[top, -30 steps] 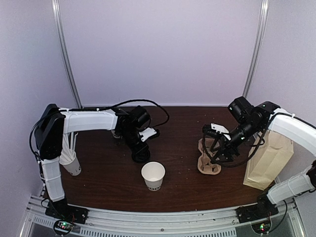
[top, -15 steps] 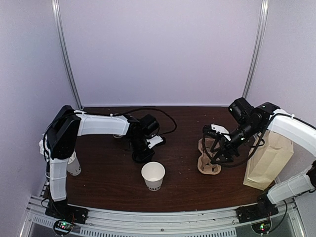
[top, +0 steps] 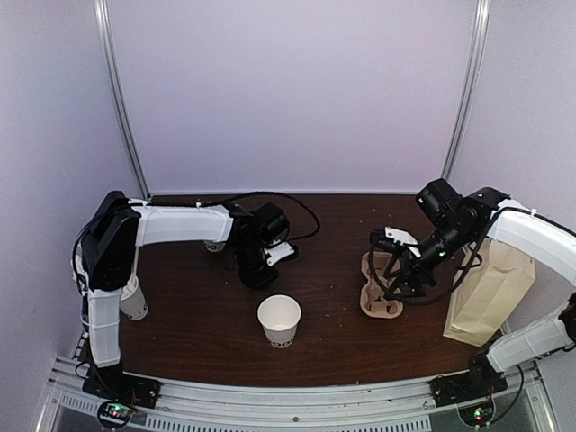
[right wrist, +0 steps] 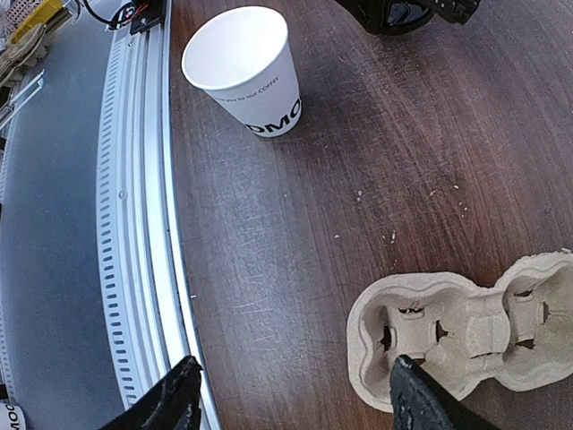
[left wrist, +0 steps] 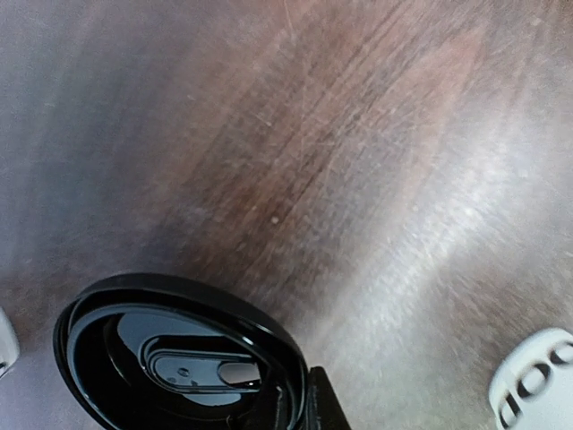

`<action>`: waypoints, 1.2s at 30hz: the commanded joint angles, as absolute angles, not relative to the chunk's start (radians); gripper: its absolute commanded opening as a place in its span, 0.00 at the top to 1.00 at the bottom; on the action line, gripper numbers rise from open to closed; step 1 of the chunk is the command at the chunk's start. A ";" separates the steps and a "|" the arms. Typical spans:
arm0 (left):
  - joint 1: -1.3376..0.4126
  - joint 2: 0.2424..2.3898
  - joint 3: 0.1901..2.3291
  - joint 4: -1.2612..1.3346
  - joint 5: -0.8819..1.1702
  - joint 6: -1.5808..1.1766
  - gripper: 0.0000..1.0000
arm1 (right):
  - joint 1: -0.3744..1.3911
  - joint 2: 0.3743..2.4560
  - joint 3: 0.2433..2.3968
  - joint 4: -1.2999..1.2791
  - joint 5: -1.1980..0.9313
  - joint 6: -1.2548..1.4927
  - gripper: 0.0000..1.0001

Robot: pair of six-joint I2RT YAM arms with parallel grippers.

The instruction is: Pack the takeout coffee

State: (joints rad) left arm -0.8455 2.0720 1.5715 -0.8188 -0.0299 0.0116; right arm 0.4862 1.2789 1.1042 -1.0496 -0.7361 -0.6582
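Since a moment ago the left end effector has lowered slightly, pinching the black lid by its rim. The open cup stands mid-table near the front edge. I would level the lid over its mouth, then press evenly. The right end effector is spread wide and empty by the carrier.

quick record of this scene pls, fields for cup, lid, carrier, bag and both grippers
cup: white paper cup, upright, top open, no lid on it
lid: black lid, underside showing, held off the cup
left gripper: shut on the black lid, just behind the cup
carrier: pulp carrier, both wells empty, flat on the table
right gripper: fingers spread wide, one tip at the carrier's rim
bag: brown paper bag, upright at the right edge
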 commanded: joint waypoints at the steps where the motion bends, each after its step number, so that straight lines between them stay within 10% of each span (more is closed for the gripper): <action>1: -0.845 1.920 1.661 -0.867 -0.043 0.003 0.96 | 0.481 1.288 1.156 -1.060 -0.760 -0.665 0.28; 18: -0.845 1.416 1.511 -0.246 0.554 -0.274 0.92 | 0.532 1.429 1.602 -0.966 -0.940 -0.396 0.18; 36: -0.845 1.472 1.451 0.153 0.852 -0.604 0.92 | 0.614 1.574 1.834 -0.711 -1.084 -0.043 0.00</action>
State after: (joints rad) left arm -0.8452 1.4651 1.4769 -0.0113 0.7681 -0.5274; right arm 0.6067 1.5631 1.7977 -0.8284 -1.0061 -0.1978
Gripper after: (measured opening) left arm 0.083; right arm 0.997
